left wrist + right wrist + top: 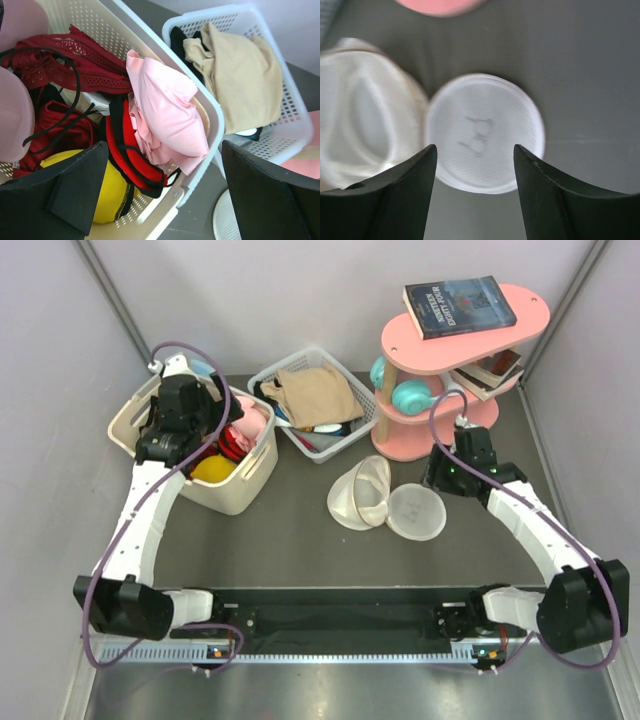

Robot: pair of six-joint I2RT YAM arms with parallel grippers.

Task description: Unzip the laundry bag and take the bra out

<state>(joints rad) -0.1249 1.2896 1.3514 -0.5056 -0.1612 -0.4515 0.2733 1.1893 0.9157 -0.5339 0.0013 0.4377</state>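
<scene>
The laundry bag point(385, 500) lies unzipped on the dark table, its two round cream halves spread side by side. In the right wrist view the flat half with the black logo point(485, 132) is under my right gripper point(475, 148), which hovers open over it and holds nothing; the hollow half point(365, 115) is to the left. The light pink bra point(165, 107) is lying against the wall inside the cream laundry basket point(210, 107), on top of red garments. My left gripper point(164, 150) is wide open just above it, empty. From above, the bra point(255, 420) shows beside the left gripper point(215, 430).
The cream basket point(235, 495) also holds red clothes point(60, 55) and a yellow item point(107, 192). A white grid basket point(330, 440) with tan cloth point(315, 395) stands behind the bag. A pink two-tier shelf point(440, 435) with books and teal headphones point(410, 395) is at the back right.
</scene>
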